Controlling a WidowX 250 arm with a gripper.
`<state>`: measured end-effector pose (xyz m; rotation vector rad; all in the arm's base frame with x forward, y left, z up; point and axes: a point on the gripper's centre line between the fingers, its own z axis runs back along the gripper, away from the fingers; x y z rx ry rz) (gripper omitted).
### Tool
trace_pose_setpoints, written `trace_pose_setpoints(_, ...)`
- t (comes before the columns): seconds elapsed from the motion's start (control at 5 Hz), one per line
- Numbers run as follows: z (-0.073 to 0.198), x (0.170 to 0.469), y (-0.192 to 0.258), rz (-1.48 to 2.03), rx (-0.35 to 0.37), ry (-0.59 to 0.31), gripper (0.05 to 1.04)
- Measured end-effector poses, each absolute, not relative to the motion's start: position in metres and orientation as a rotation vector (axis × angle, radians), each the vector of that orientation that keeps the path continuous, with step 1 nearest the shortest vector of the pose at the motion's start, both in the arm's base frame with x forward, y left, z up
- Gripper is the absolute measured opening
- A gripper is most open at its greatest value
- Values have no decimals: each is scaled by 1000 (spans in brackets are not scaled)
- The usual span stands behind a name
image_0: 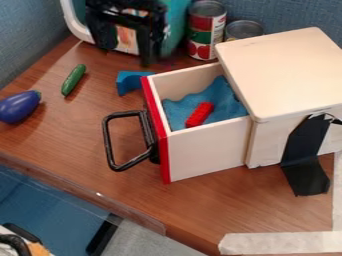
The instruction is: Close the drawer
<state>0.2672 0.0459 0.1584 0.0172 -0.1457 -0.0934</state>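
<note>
On the desk (87, 115), one wooden drawer (207, 152) is seen in the camera view, pulled partly out of one pale wooden cabinet (287, 70). It is fronted by one red panel (164, 160), to which one black handle (108, 142) is fixed, pointed away from the cabinet. The drawer is lined with one crumpled blue cloth (227, 100), which is raised toward the cabinet's opening, and on it one red toy brick (199, 114) is laid at a slant. The gripper (125, 54) is held near the top edge, beyond the drawer's far side and apart from it; its two fingers are spread, with nothing gripped between them.

Beside the far end of the red panel, one blue block (127, 82) is placed, partly hidden by it. Farther left, one green toy cucumber (73, 79) and one purple toy eggplant (19, 106) are laid out, well apart from the drawer. Behind the gripper, one teal box with a white rim (177, 22) is partly covered from sight. Two cans are stood beside it, one labelled in red and green (206, 30), the other (243, 30) half hidden by the cabinet. One piece of black tape (306, 155) is stuck from the cabinet's side down to the desk, and two pale tape strips (280, 243) are met at the lower right.
</note>
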Motion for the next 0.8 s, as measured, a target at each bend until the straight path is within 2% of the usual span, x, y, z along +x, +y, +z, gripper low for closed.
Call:
trace_pose_setpoints(0.2, 148, 254, 66, -196, 25, -132, 1001)
trace_pose_setpoints(0.4, 131, 242, 75, -300, 19, -110, 1001)
trace_pose_setpoints(0.6, 113, 231, 80, -416, 49, -75, 1001)
trace_pose_setpoints(0.8, 104, 224, 81, -531, 51, -52, 1001)
